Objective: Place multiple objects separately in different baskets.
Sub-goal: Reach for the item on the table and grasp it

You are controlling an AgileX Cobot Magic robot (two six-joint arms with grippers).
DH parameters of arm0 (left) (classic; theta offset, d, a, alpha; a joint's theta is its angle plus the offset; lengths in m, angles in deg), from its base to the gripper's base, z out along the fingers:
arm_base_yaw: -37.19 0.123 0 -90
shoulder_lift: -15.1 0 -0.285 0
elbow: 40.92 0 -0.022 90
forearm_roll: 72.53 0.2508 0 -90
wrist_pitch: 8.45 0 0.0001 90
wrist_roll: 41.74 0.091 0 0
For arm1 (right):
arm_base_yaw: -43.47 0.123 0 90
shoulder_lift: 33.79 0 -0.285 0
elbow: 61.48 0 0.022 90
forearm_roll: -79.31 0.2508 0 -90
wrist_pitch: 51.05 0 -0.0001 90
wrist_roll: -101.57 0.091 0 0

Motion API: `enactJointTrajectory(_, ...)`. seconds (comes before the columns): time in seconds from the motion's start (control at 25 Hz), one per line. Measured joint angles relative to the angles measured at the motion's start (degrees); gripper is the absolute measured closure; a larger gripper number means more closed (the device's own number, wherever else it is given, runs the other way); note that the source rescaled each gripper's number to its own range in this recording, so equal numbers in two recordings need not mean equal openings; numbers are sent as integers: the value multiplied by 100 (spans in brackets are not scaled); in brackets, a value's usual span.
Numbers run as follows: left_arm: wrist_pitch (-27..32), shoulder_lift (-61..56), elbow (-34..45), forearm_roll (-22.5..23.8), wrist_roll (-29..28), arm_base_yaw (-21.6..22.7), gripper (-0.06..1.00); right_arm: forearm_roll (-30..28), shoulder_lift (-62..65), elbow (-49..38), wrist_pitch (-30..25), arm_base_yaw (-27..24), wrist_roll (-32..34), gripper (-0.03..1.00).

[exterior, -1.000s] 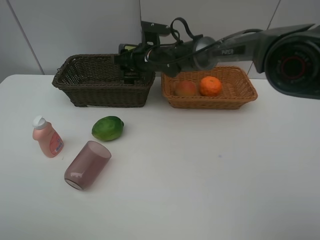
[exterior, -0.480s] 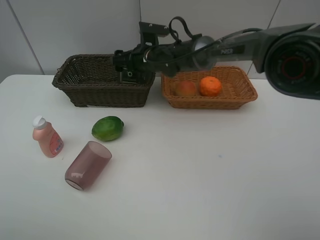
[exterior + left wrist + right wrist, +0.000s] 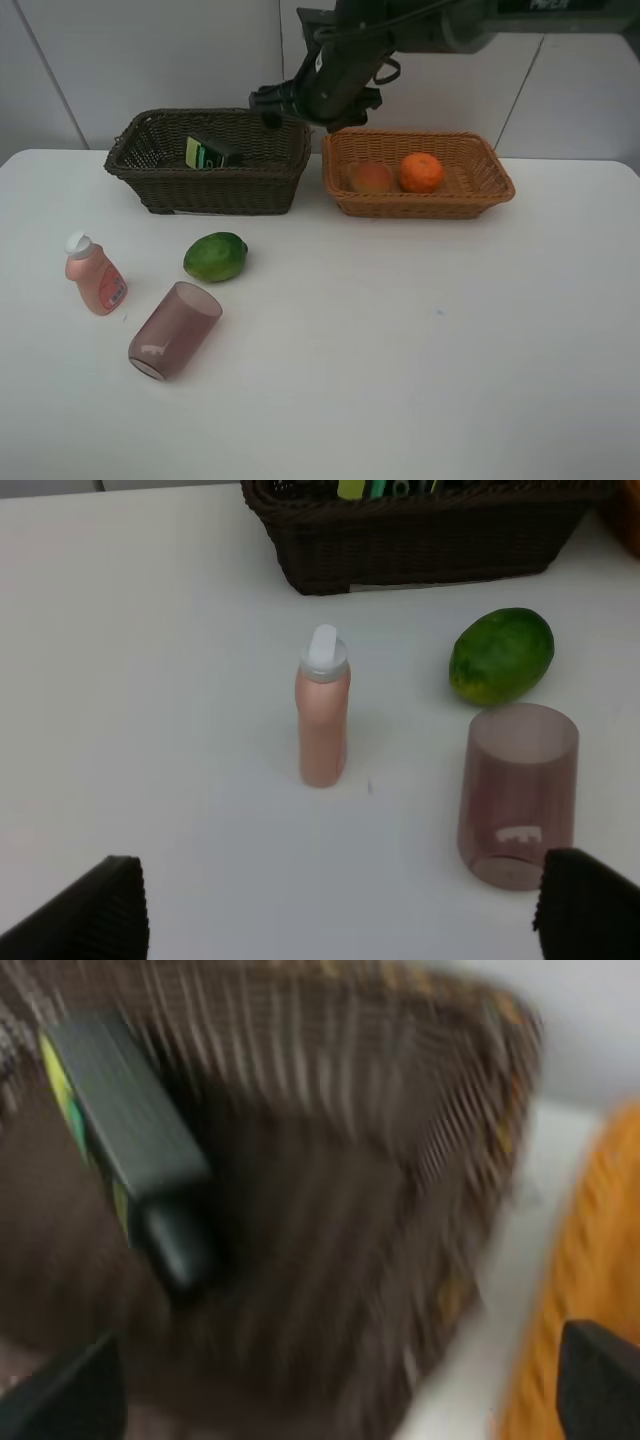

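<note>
Up over the back right corner of the dark basket (image 3: pixel 210 192) hangs the right gripper (image 3: pixel 330 1385). Its two fingers (image 3: pixel 65 1400) stand wide apart, and nothing is between them. Below it and a bit to the left, inside the dark basket, lies the black bottle (image 3: pixel 210 153) with the green label. It is on its side, and the gripper does not touch it. Just beside the dark basket, on its right in the high view, sits the light basket (image 3: pixel 420 206). Two fruits are in it, side by side: a peach (image 3: pixel 371 177) and an orange (image 3: pixel 421 172). The left gripper (image 3: pixel 340 910) cannot be seen from the high camera. Its own camera shows it above the white table (image 3: pixel 450 350), with its two fingers (image 3: pixel 90 915) wide apart and nothing held. Three things lie on the table in front of it. The pink bottle (image 3: pixel 95 277) with the white cap stands up, well out in front of the dark basket. The green fruit (image 3: pixel 215 256) lies to the right of it, nearer the dark basket. The purple cup (image 3: pixel 176 330) lies on its side in front of the green fruit, with its open end toward the back of the table. These three are near each other but do not touch, and none of them is in a basket.
</note>
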Motion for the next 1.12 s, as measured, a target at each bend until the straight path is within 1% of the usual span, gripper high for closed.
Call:
enactJointTrajectory(0.04,0,0,0,0,0,0,-6,148,165,-187,-168,-31,-192,17)
enactJointTrajectory(0.12,0,0,0,0,0,0,-6,444,500,-741,-318,-170,-478,17)
enactJointTrajectory(0.2,0,0,0,0,0,0,-6,742,908,-1399,-371,-349,-581,17)
enactJointTrajectory(0.28,0,0,0,0,0,0,-6,916,1322,-2136,-378,-580,-614,17)
enactJointTrajectory(0.4,0,0,0,0,0,0,-6,964,2046,-3285,-498,-975,-634,17)
enactJointTrajectory(0.56,0,0,0,0,0,0,-6,927,3146,-4198,-1001,-1680,-652,17)
enactJointTrajectory(0.72,0,0,0,0,0,0,-6,766,4322,-4660,-1498,-2435,-799,17)
enactJointTrajectory(0.84,0,0,0,0,0,0,-6,741,5217,-4854,-1787,-2874,-890,17)
enactJointTrajectory(0.92,0,0,0,0,0,0,-6,701,5834,-4890,-1978,-2985,-904,17)
enactJointTrajectory(1.12,0,0,0,0,0,0,-6,638,7332,-4910,-2476,-2992,-912,18)
